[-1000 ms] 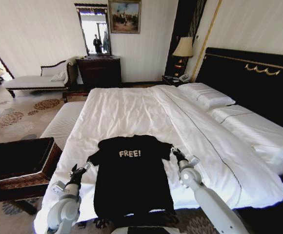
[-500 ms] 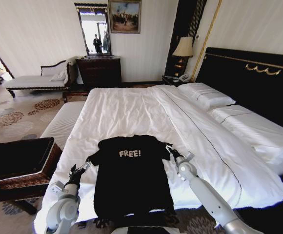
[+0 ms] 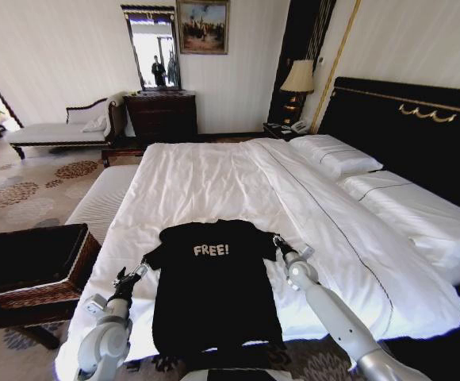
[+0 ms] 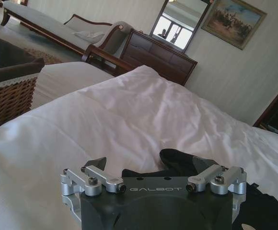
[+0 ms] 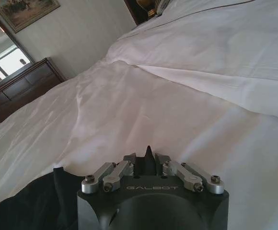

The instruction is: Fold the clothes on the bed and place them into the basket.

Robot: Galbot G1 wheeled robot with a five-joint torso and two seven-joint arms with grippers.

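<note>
The clothes are one black T-shirt (image 3: 214, 294) with white "FREE!" lettering, lying flat at the near side of the white bed (image 3: 214, 178). My left gripper (image 3: 132, 276) is at the shirt's left sleeve and stands open. In the left wrist view the sleeve (image 4: 177, 160) lies between the spread fingers of that gripper (image 4: 152, 165). My right gripper (image 3: 278, 242) rests at the right sleeve's edge, closing. In the right wrist view its tips (image 5: 147, 152) are close together over white duvet, with the shirt (image 5: 33, 201) off to one side. The dark wicker basket (image 3: 36, 295) stands on a bench left of the bed.
A cream striped bench (image 3: 103, 198) runs along the bed's left side, beyond the basket. Pillows (image 3: 337, 157) and the black headboard (image 3: 420, 135) are on the right. A chaise longue (image 3: 59, 131), a dark dresser (image 3: 161, 115) and a lamp (image 3: 298, 79) line the far wall.
My right arm has stretched slightly forward and inward, bringing its gripper closer to the right sleeve's edge. The left arm and the shirt have not moved.
</note>
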